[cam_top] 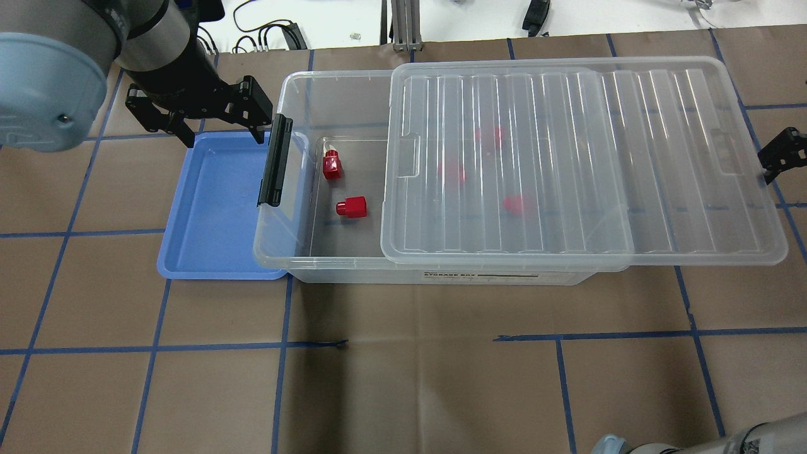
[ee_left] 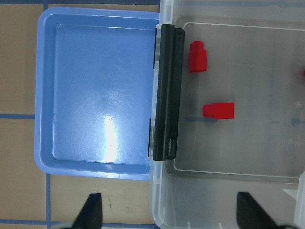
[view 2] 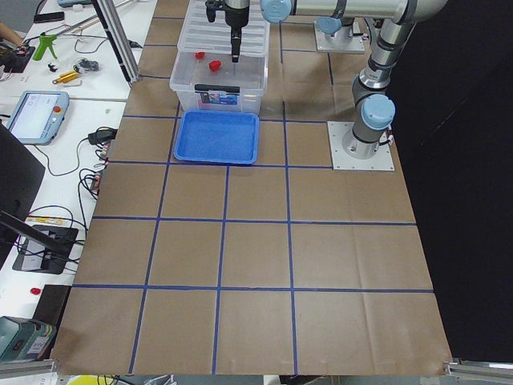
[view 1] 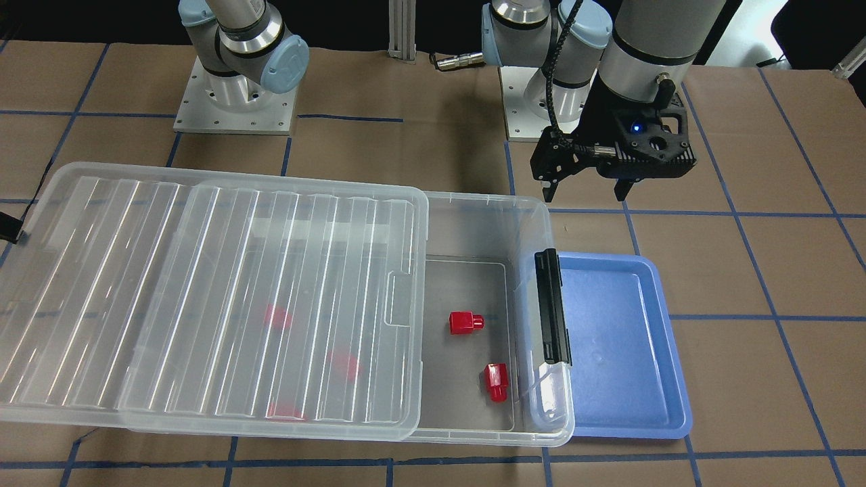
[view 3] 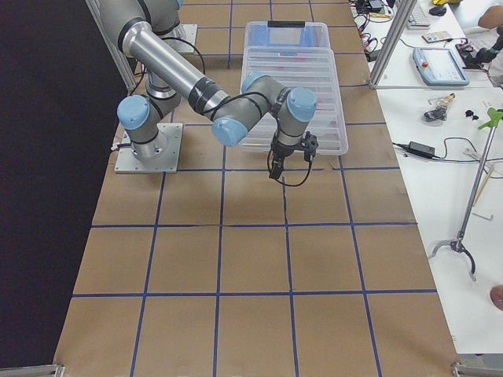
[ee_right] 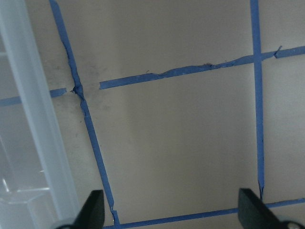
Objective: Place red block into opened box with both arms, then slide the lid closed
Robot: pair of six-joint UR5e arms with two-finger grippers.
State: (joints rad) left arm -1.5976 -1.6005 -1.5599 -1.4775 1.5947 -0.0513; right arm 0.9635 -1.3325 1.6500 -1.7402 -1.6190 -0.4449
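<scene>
The placing step looks finished and the lid-closing step is in hand. Two red blocks (view 1: 465, 322) lie on the floor of the box (view 1: 534, 223) at its uncovered end, near the black latch (view 1: 553, 308). The lid (view 1: 203, 291) covers the rest and overhangs the far end. The left gripper (view 1: 584, 195) hangs spread and empty near the latch end. The right gripper (ee_right: 172, 212), also spread and empty, sits just beside the lid's overhanging short edge. Next, you would push that edge toward the latch, keeping the lid square on the rim.
</scene>
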